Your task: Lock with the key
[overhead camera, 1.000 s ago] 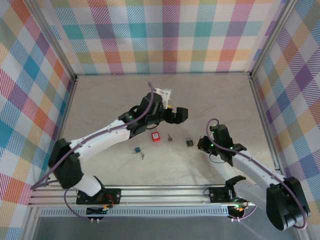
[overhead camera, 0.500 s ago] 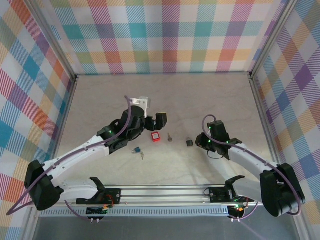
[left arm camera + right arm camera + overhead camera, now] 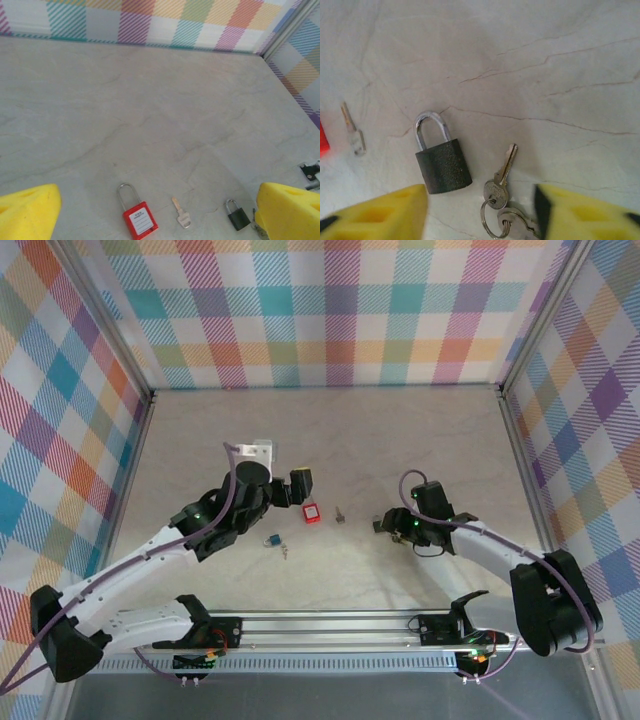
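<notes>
Workspace for locking with a key, read from the arms' bases outward. Nearest the bases lies a blue padlock (image 3: 271, 540) with a small key (image 3: 285, 551) just beside it, apart from both grippers. Next comes a row across the table (image 3: 420, 440): red padlock (image 3: 139, 216), loose key (image 3: 181, 216) and black padlock (image 3: 443, 162), left to right, each separate from its neighbour.

The right gripper (image 3: 480, 210) hangs low over the black padlock, jaws spread and holding nothing. One finger stands outside the lock body and the other outside the bunch of keys (image 3: 496, 192), so lock and keys lie on the table between them. The opening jaws suggest that the ringed keys have just been set down, and that the black padlock is the lock to be worked. The left gripper (image 3: 300, 485) is just behind the red padlock, jaws fully wide and empty, drawing away to the left, high over the table. Beyond both lies bare table up to the checked wall (image 3: 340, 310).

The right wrist view resolves what is too small in the top view: a ring with at least two keys, one blade lying beside the padlock body without touching it. Whether the shackle is latched cannot be told. The left wrist view shows the row with shackles pointing away from that camera. The top view adds the blue padlock and both arms' reach.
</notes>
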You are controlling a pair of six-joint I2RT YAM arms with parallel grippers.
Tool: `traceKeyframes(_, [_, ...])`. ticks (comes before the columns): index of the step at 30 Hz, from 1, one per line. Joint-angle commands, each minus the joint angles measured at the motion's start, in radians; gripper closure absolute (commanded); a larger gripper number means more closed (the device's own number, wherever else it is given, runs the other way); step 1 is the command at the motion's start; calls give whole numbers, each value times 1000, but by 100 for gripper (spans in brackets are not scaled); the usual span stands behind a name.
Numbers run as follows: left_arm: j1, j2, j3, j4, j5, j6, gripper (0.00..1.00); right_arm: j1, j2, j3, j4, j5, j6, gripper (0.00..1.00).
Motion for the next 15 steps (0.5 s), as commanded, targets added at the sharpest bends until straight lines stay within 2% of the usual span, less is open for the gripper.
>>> traceKeyframes(1, [15,-43,-18,-48,-83,2,0,-6,-56,35,-62,8,-17,25])
traceKeyframes(6, [29,-95,-36,-80,-252,-19,0,-1,-248,82,-213,99,-69,1])
traceKeyframes(10, [65,-167,-121,-9,-417,27,0,-1,-409,131,-282,321,-122,1])
traceKeyframes(11, [83,-186,-152,42,-427,70,0,-2,-435,127,-255,375,-141,1])
traceKeyframes(13, [126,-214,-186,33,-484,88,0,-1,-481,111,-148,512,-244,1])
traceKeyframes(15, [193,-217,-208,31,-446,137,0,0,-495,125,-52,623,-370,1])
